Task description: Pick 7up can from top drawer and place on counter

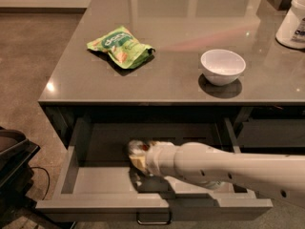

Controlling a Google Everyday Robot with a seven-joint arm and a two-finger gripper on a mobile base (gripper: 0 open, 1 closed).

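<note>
The top drawer [95,182] is pulled open below the counter [157,85], with its metal handle [153,219] at the front. The 7up can [137,147] shows as a small silvery shape with a red mark held in my gripper, left of middle. My white arm reaches in from the right. My gripper [138,165] is inside the drawer right at the can, and the can shows just above its tip. The arm hides most of the can and the right half of the drawer floor.
On the counter lie a green crinkled snack bag [120,47] at the left and a white bowl [222,66] at the right. A white container [293,20] stands at the far right edge. A dark object [12,161] sits on the floor at the left.
</note>
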